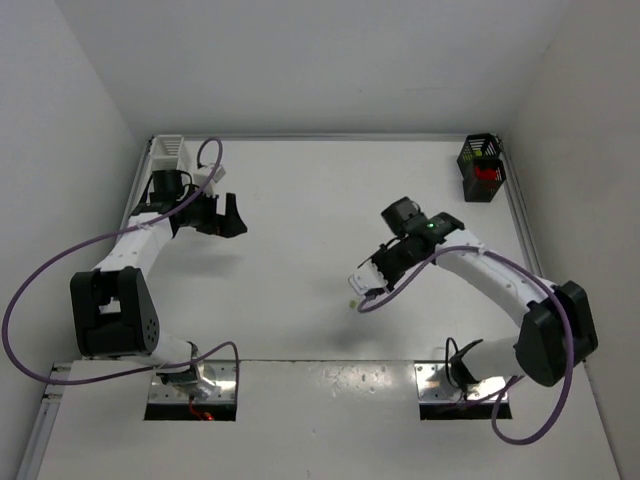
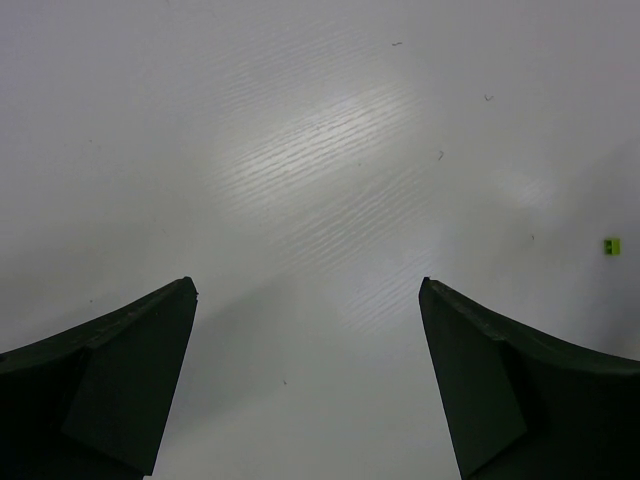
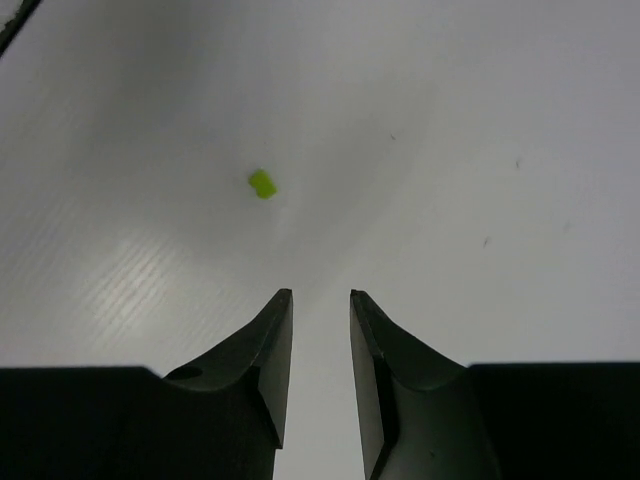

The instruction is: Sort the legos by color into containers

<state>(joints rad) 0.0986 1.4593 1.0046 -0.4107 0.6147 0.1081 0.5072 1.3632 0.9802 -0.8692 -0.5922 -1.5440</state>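
Right jaws, empty and a slim gap apart, likely to suit a tiny piece, hang over the tabletop; 1 lime brick lies loose at their 11 o'clock. Left jaws, wide and empty, stand clear by the white bin.

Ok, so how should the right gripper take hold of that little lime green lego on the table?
Probably from straight above, pinching two opposite flat sides of the lime green lego. It lies alone on the table, far too low for a sideways approach. The right gripper is narrowly open and holds nothing.
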